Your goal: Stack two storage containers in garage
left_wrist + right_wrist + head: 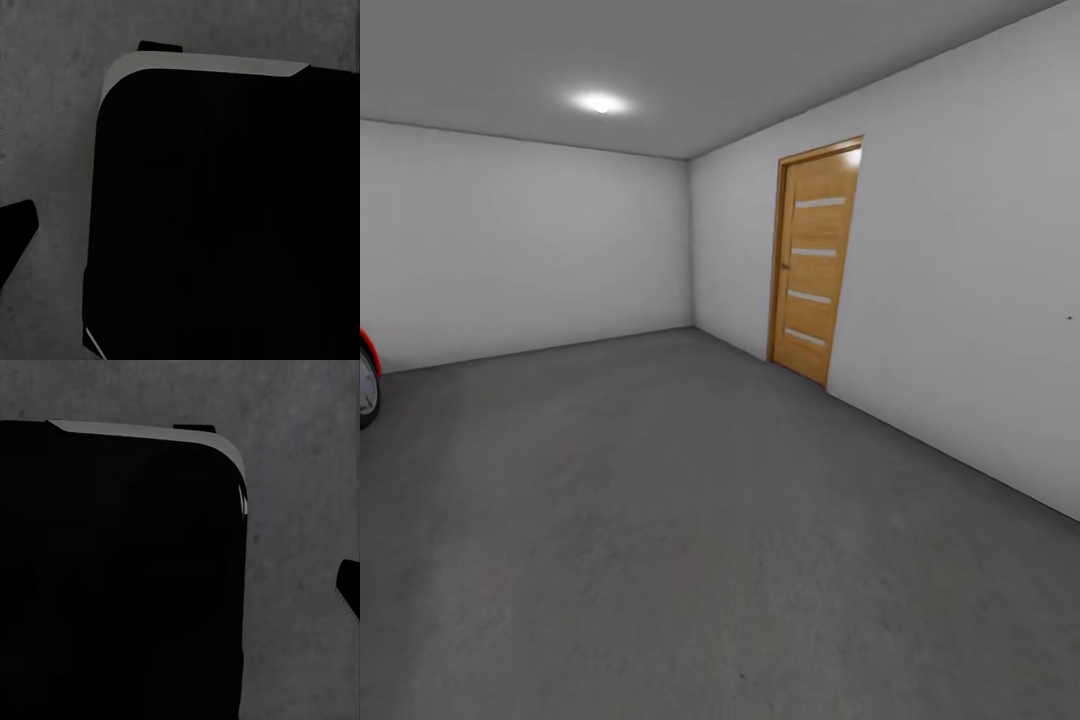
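No storage containers appear in any of the three views, so their location cannot be determined from this position. Nearest the robot, both wrist views look down past a large black rounded body (225, 217), probably part of the robot, onto the grey concrete floor (690, 560). A dark tip (15, 232) shows at the edge of the left wrist view and another (349, 589) in the right wrist view; the state of either claw, wide, narrow or holding, cannot be told. Using the one wooden door (815, 258) as landmark: the floor spreads in front of it, one wheel with red bodywork (366, 380) sits far across from it, and one ceiling light (600, 102) is above and beyond. The robot appears to be in transit through the garage.
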You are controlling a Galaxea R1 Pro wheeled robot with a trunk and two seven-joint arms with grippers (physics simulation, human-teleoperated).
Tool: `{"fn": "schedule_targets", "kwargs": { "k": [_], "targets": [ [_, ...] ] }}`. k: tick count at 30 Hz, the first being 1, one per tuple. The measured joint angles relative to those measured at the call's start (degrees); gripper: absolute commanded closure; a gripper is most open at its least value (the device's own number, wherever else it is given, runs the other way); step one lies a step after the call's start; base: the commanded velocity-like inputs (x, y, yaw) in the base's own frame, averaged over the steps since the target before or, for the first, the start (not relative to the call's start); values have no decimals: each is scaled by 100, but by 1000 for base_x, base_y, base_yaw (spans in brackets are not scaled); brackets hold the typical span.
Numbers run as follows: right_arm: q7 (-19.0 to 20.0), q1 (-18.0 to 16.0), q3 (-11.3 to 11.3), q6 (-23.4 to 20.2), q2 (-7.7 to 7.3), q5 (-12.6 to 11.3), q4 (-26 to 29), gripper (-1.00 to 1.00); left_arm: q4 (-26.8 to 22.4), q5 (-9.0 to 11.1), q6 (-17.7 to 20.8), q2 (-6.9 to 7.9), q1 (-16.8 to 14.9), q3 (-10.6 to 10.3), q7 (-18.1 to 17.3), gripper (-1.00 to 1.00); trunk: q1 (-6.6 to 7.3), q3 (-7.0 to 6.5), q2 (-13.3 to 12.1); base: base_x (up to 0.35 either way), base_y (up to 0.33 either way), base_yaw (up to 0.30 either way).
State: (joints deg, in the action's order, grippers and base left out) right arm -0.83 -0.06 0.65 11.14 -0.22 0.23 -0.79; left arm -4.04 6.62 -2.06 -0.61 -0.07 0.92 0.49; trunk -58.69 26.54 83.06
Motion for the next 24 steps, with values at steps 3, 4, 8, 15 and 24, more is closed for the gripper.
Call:
{"fn": "schedule_targets", "kwargs": {
  "k": [3,4,8,15,24],
  "targets": [
    [2,0,2,0,3,0,0,-100,0,0,0,1,1,0,-1,-100,0,0,0,323,0,0],
    [0,0,0,5,4,2,0,-100,1,0,-1,1,3,0,-1,-100,0,0,0,323,0,0],
    [-22,0,-13,10,7,-9,0,-100,0,0,3,1,1,0,-1,-100,0,0,0,323,0,0],
    [-56,1,-18,11,27,-16,0,-100,-1,0,25,1,-1,0,-2,-100,0,0,0,324,0,-66],
    [-66,0,-18,10,27,-21,0,-100,0,0,26,1,1,0,-2,-100,0,0,0,325,0,-133]
  ]
}}
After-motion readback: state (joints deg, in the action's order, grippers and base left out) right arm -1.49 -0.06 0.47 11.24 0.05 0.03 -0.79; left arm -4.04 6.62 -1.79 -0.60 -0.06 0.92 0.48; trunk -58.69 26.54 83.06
